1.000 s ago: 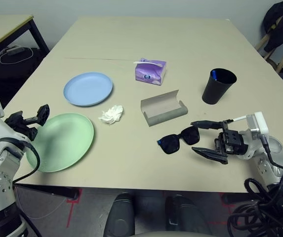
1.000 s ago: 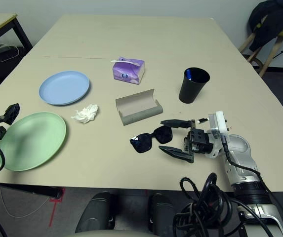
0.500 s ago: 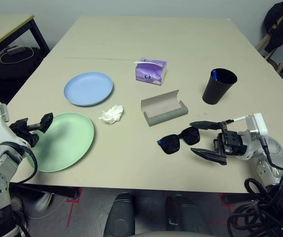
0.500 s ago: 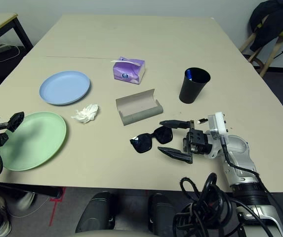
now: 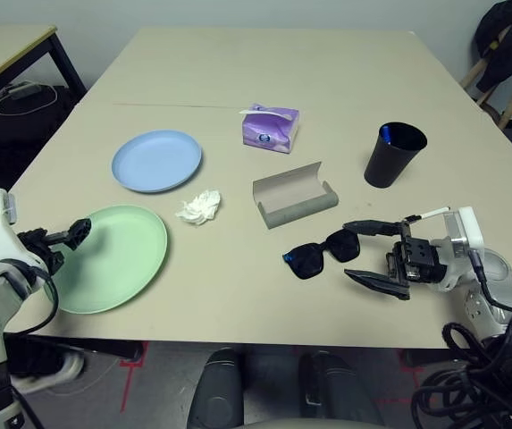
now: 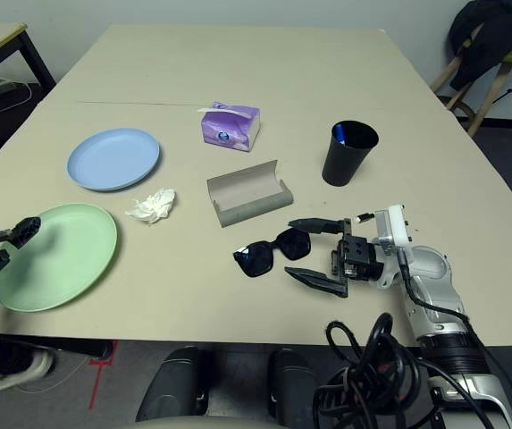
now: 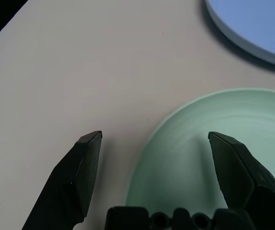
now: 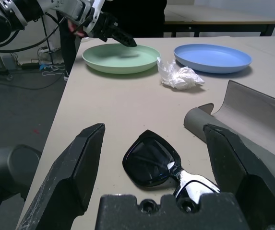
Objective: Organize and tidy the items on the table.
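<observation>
The black sunglasses (image 5: 323,252) looked light and thin, with smooth shiny lenses that could slip or get scratched. They would likely be best held by the frame, at the middle bridge or at a side arm, not by the lenses. They lay folded on the table (image 5: 345,80), just in front of the right gripper (image 5: 373,254), a little toward its upper finger. That gripper's two black fingers stood wide apart and held nothing. The grey glasses case (image 5: 295,195) lay open just past the sunglasses, close enough to drop them in. The black cup (image 5: 395,155) stood off to the side of that hand, with something blue inside, too small to make out.

The pale green plate (image 5: 113,256) looked stiff and light, with a smooth rim that could slide. Its edge is the only spot to pinch. The left gripper (image 7: 156,143) had its fingers wide apart too, one over the plate and one over the bare table, with the rim between them and nothing clamped. The pale blue plate (image 5: 156,160) lay further ahead of that hand, and the crumpled white tissue (image 5: 199,206), soft and very light, lay beyond the green plate
</observation>
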